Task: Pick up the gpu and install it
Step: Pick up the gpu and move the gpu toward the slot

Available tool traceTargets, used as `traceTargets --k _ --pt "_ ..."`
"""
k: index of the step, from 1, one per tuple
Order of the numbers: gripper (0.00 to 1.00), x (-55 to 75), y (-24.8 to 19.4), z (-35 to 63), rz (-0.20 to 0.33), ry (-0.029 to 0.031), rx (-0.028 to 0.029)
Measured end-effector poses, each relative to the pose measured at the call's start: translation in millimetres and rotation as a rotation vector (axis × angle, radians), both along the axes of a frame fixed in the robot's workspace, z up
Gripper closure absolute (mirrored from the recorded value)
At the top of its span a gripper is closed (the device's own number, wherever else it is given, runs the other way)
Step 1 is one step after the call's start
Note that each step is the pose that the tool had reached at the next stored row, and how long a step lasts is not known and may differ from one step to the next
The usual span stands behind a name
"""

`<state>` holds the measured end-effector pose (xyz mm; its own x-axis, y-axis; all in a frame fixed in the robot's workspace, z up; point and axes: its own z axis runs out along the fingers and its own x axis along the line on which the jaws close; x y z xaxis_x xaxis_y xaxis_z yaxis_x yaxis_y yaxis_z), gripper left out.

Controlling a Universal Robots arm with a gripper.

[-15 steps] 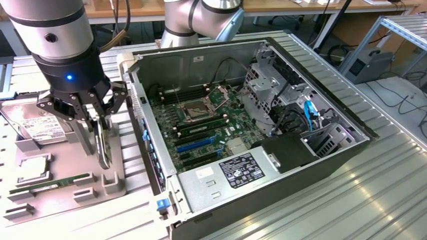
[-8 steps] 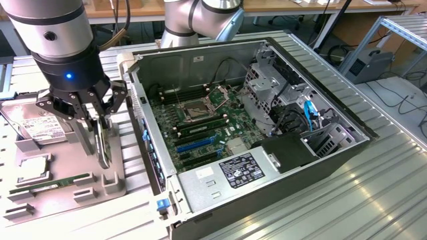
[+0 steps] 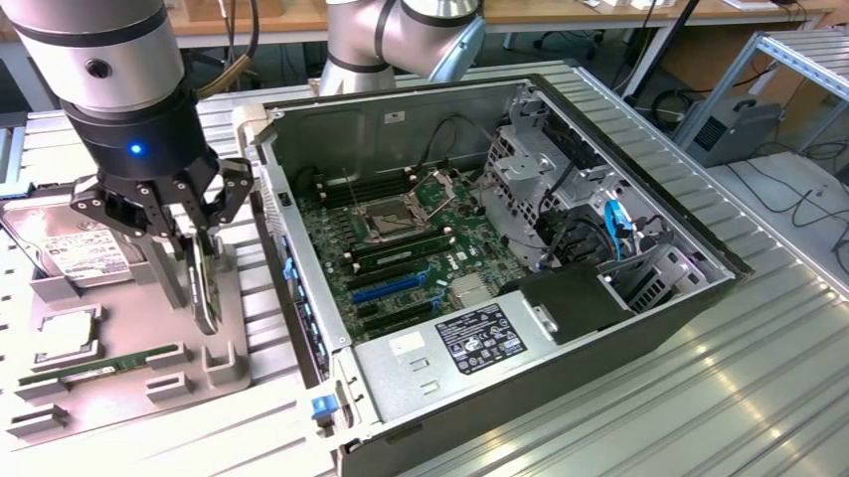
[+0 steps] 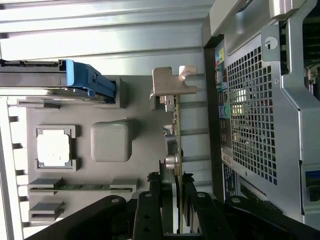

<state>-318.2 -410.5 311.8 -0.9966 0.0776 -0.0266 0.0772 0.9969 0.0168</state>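
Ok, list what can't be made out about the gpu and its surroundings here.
- gpu faces: wrist view meets it edge-on.
- gpu in the exterior view: a thin edge, partly behind the gripper.
- hard drive label: exterior view, text too small, gripper covers a corner.
- computer case interior: wrist view, blocked by its perforated rear panel.

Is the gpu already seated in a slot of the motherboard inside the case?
No, the gpu hangs on edge above the grey tray, outside the computer case, clasped by the hand.
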Motion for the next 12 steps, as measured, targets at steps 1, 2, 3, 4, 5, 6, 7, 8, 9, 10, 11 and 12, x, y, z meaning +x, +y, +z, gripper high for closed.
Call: traceTargets --k 1,2,3,4,5,6,7,8,9,10,11,12 --pt "0.71 0.0 0.0 0.2 0.000 -0.0001 0.0000" --pt "0.71 0.0 0.0 0.4 0.000 -0.0002 0.0000" --pt "0.71 0.0 0.0 0.6 0.000 -0.0001 0.0000" --pt "0.71 0.0 0.0 0.9 0.000 0.0000 -0.0002" --pt "0.71 0.0 0.0 1.2 0.000 0.0000 -0.0002" --pt "0.71 0.0 0.0 1.6 0.000 0.0000 -0.0003" --pt "0.71 0.0 0.0 1.9 0.000 -0.0001 -0.0003" --pt "0.71 0.0 0.0 2.2 0.000 -0.0001 -0.0004" --pt "0.71 0.0 0.0 2.5 0.000 -0.0001 -0.0004" --pt "0.71 0.0 0.0 3.0 0.000 0.0000 -0.0005" --pt "0.71 0.0 0.0 3.3 0.000 0.0000 -0.0006" --pt "0.71 0.0 0.0 3.7 0.000 0.0000 -0.0007"
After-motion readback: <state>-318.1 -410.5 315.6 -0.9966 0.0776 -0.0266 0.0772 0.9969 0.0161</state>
